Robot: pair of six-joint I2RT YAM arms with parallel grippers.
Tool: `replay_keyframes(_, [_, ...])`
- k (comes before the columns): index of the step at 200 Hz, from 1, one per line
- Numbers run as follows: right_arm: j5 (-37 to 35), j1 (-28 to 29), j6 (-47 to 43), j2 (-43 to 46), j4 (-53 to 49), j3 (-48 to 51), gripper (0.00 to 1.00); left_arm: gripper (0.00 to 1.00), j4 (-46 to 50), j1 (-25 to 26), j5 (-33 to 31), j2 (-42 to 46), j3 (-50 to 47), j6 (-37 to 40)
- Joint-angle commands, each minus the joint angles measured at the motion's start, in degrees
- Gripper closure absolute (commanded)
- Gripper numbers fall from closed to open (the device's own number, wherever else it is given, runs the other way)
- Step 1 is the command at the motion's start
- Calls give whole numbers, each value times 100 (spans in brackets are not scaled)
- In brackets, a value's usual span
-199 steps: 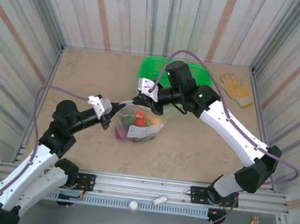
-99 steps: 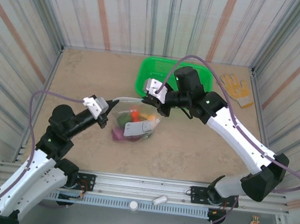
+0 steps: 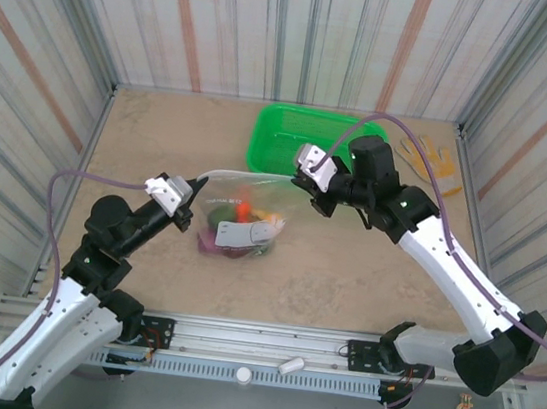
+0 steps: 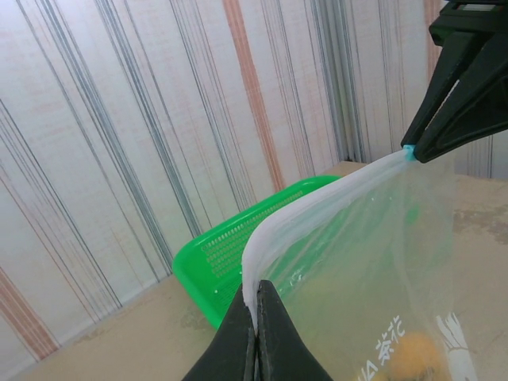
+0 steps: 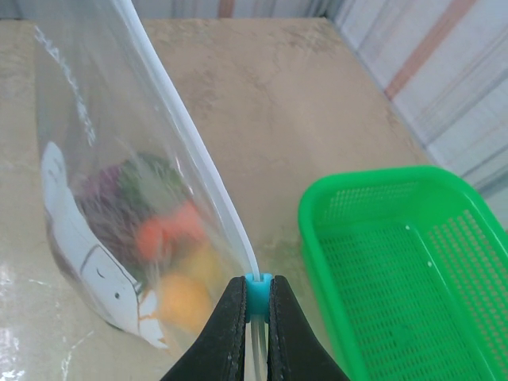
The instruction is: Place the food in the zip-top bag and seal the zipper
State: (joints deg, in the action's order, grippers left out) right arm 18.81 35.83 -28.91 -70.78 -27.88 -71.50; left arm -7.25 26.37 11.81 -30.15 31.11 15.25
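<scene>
Two robot arms held a clear zip-top bag (image 3: 240, 228) stretched between them, just above a sandy beige table (image 3: 162, 129). The left gripper (image 4: 255, 305) was closed tight on one end of the zipper (image 4: 317, 202), the pale strip along the bag's mouth. The right gripper (image 5: 255, 298) was pinched narrow on the small blue slider (image 5: 255, 286) at the strip's other end. The toy food (image 5: 171, 246), in orange, yellow, dark green and purple pieces, sat bunched at the bottom of the hanging bag.

Loading appeared to be done, and the sealing step seemed to be in hand or nearly finished. From the left wrist, the strip looked pressed together along its visible length, though whether it was shut all the way could not be told. If any gap remained, the next move would call for the left gripper to anchor its end while the right drew the slider straight along the taut strip. Otherwise, both would need to lower the bag and let go.

A green mesh tray (image 3: 287, 141) lay at the far side of the table, just behind the bag. A yellow work glove (image 3: 430, 163) lay near the far right corner. Corrugated walls (image 3: 226, 27) with rust and grey stripes enclosed the table on three sides.
</scene>
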Motion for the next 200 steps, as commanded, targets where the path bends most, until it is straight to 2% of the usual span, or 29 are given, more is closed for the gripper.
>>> replay_keyframes(1, [-861,-251,192,341,-97,294,99,100,-233,-81,-612,169,26,118])
replay_keyframes(38, [-1063,-503,199,667,-80,589,98,100,-258,-71,-565,143,17,119])
replay_keyframes(80, [-844,-710,158,940,95,971,97,100,-286,-53,-505,132,4,127])
replay_keyframes(98, [-635,-718,174,961,94,958,96,100,-286,-31,-434,98,12,136])
replay_keyframes(151, [-863,-780,253,883,87,887,96,100,-233,-28,-616,112,13,129])
replay_keyframes(165, [-1045,-798,296,865,108,830,93,100,-234,-29,-620,75,26,112])
replay_keyframes(182, [-1179,-797,419,834,160,717,81,100,-242,-27,-548,34,27,76])
replay_keyframes(200, [-592,-720,428,797,6,489,71,100,-318,-27,-236,8,19,58])
